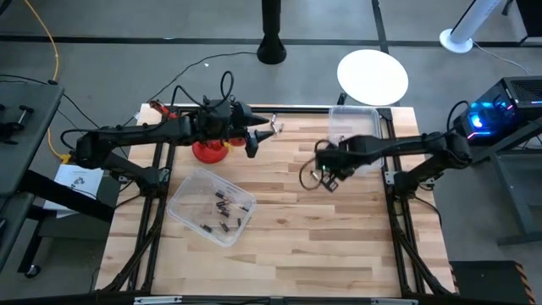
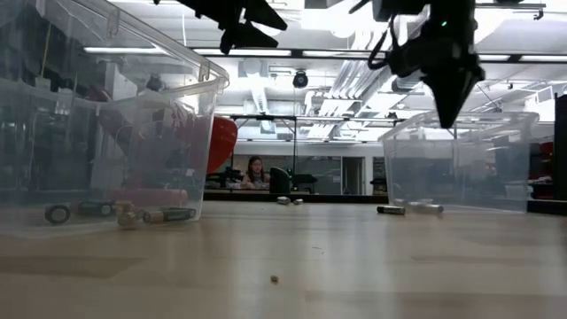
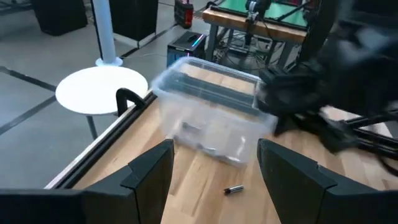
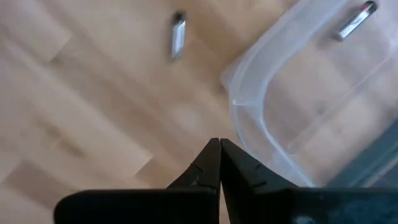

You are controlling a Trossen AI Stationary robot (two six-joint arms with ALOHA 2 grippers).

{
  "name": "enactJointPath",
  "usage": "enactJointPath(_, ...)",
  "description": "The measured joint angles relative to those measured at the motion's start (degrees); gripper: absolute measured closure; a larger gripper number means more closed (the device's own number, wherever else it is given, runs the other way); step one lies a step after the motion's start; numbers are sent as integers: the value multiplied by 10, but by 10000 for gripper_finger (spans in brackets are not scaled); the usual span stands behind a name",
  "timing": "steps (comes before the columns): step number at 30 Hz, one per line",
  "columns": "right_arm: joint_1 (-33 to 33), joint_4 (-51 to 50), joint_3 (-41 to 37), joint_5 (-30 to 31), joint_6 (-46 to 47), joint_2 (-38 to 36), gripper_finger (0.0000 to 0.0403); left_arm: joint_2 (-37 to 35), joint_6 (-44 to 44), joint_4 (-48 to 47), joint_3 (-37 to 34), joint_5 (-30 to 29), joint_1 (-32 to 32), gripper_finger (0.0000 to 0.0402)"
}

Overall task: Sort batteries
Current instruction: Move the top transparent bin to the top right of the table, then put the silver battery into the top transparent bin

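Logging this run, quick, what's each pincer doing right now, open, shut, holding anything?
Left pincer: open, empty, raised above the table's far side.
Right pincer: shut, nothing seen between the tips, beside the far bin.

batteries (image 1: 223,212): too small to type | red tool (image 1: 209,151): mostly hidden under left arm

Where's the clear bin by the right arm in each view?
High: clear bin, table's back right.
Low: right side.
Left wrist: straight ahead, across the table.
Right wrist: its corner, close below.
Landmark: white round table near it, high and left wrist views.
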Motion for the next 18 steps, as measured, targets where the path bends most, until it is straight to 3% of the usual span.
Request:
enactJointPath(4, -66, 14, 0, 5, -57, -1, 402, -3, -1, -11, 0, 17, 0, 175)
enactJointPath(7, -92, 67, 4, -69, -88, -1, 402, -15, -6, -32, 0, 24, 0, 175)
enactJointPath(11, -72, 189, 4, -161, -102, 2, 402, -44, 1, -80, 0, 24, 0, 175)
enactJointPath(14, -52, 240, 4, -159, -116, 27, 402, -66, 13, -110, 0, 23, 0, 175)
enactJointPath(18, -52, 235, 6, -151, -122, 92, 402, -86, 33, -119, 0, 22, 0, 175)
